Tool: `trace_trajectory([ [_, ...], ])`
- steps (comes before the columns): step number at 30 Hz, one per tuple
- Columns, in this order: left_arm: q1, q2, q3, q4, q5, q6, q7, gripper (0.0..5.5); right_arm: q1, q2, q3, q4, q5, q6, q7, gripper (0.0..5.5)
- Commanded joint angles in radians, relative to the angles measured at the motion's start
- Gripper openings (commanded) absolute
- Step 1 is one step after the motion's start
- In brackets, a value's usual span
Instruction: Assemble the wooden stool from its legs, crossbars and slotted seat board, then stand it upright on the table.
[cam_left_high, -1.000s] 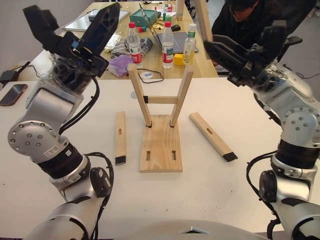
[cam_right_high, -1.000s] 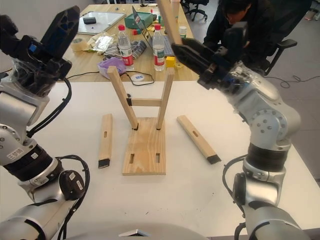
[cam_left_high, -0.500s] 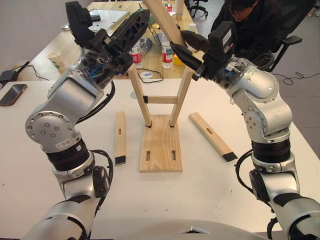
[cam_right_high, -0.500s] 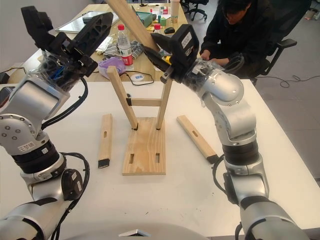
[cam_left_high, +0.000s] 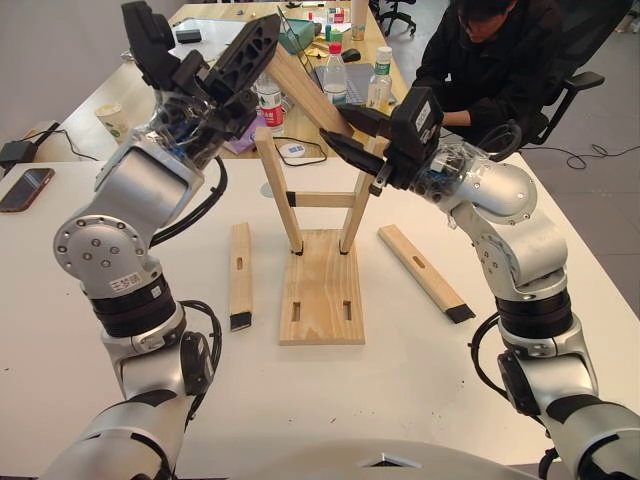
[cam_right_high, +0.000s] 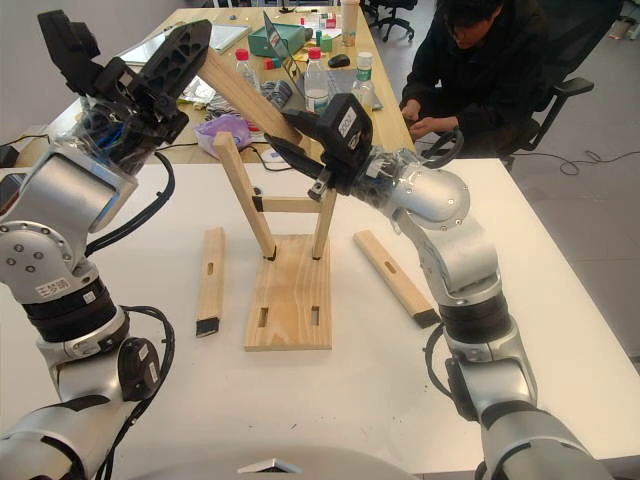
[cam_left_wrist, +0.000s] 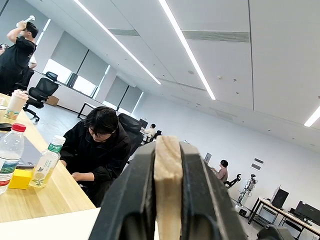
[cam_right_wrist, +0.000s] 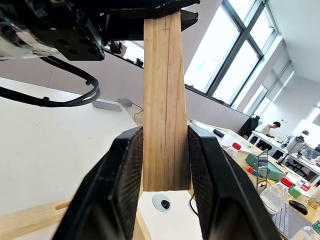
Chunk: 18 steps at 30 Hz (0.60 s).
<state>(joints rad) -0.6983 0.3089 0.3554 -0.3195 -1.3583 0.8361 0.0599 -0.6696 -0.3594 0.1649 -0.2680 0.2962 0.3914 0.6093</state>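
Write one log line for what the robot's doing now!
left gripper: shut on raised light wooden crossbar | right gripper: shut on same crossbar | slotted wooden seat board: flat, two legs and crossbar fitted

From where I stand, both arms are silver-grey rounded shells joined by black ribbed collars. The left arm (cam_left_high: 140, 190) carries a round joint cap (cam_left_high: 95, 250) ringed with small screws, and below it a white label (cam_left_high: 118, 288) whose print is too small to read. Black cables (cam_left_high: 205, 325) loop beside each elbow. The right arm (cam_left_high: 520, 250) looks wrapped in clear plastic at the wrist. The left gripper (cam_left_high: 262, 40) and right gripper (cam_left_high: 340, 130) are matt black with long tapered fingers.
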Motion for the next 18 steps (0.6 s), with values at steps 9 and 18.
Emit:
trace_trajectory([
  [9,-0.050,0.204,0.059,0.041,-0.098,0.038,0.049,0.38,0.003,-0.021,0.026,-0.068,-0.026,-0.003,0.044,2.68],
  [18,0.251,0.508,0.138,0.129,-0.027,0.233,0.125,0.38,-0.029,-0.071,-0.180,0.013,-0.096,-0.031,-0.130,3.26],
])
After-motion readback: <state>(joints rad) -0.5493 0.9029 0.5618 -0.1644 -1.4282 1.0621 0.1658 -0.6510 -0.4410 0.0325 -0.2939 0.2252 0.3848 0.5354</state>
